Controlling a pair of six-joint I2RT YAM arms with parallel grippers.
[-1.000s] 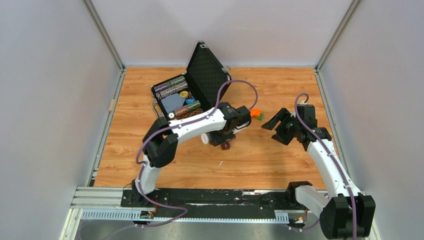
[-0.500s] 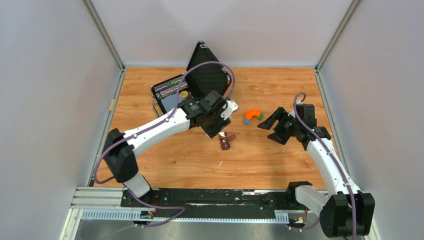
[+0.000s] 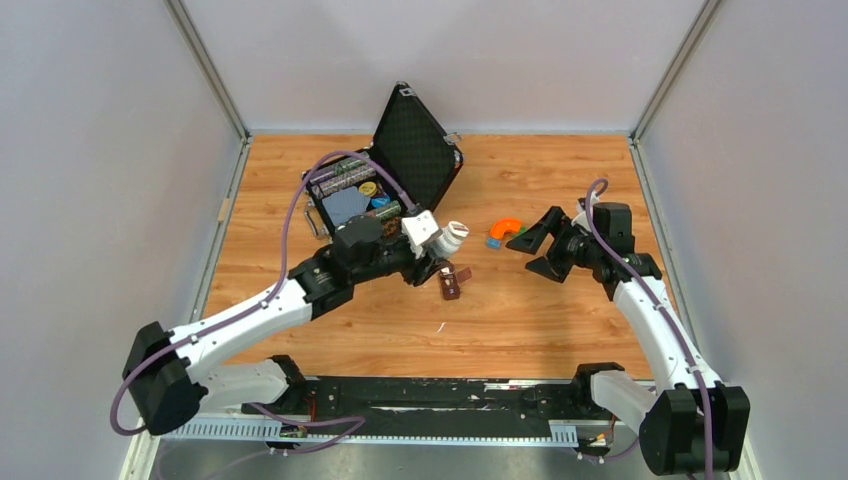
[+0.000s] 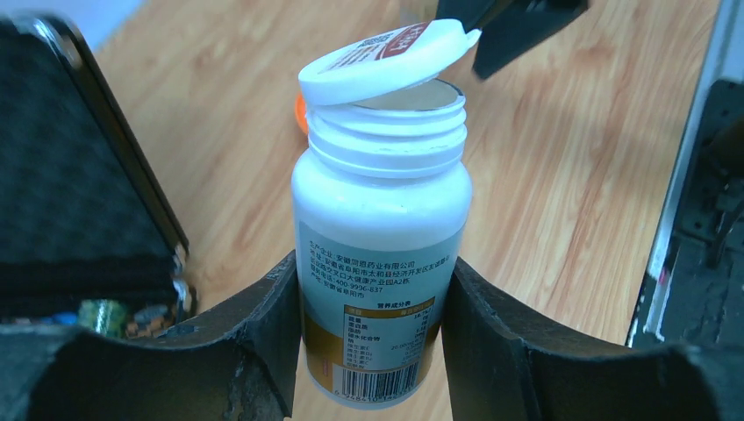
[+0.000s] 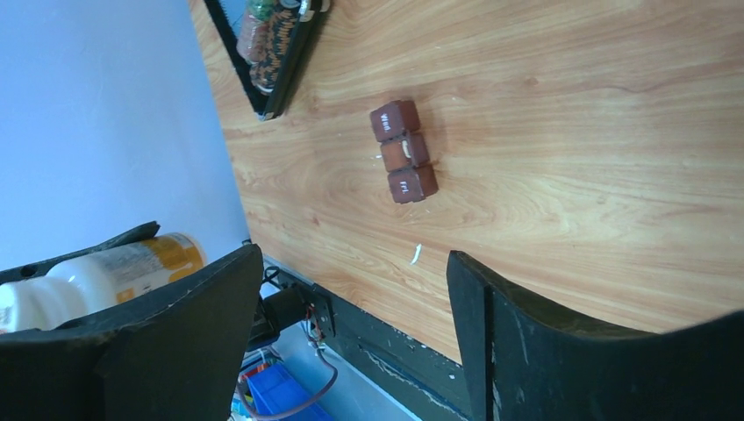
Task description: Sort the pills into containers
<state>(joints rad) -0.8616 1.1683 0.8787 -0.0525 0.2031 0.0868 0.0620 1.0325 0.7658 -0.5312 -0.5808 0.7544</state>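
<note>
top external view
- left fingers [image 3: 432, 262]: closed around a white pill bottle [image 3: 455, 237], which is held above the tabletop [image 3: 560, 330], just in front of the black case [image 3: 400, 170].
- black case: lid raised, small items packed inside, set at the back of the tabletop, left of centre.
- containers [image 3: 455, 281]: dark brown strip lying on the tabletop, just below the held bottle and near the centre.
- right fingers [image 3: 535, 230]: spread apart, nothing between them, pointed left; well apart from the containers.
- orange curved piece [image 3: 508, 228]: on the tabletop, just beside the right fingers, with small blue and green bits next to it.

left wrist view
- left fingers [image 4: 263, 342]: pressed against both sides of the pill bottle [image 4: 382, 202] at its printed label.
- flip cap [image 4: 386, 57]: hinged up, the bottle mouth exposed.
- black case [image 4: 70, 175]: seen at the left edge; wooden tabletop [image 4: 570, 158] beyond.

right wrist view
- right fingers [image 5: 175, 333]: held wide, gripping nothing.
- containers [image 5: 404, 163]: three joined square compartments in a row, flat on the tabletop [image 5: 570, 132], white lettering on the lids; whether every lid is shut cannot be told.
- white speck [image 5: 416, 254]: on the tabletop near the containers.
- pill bottle [image 5: 114, 267]: seen at the left edge.
- black case [image 5: 272, 53]: one corner visible at the top.
</note>
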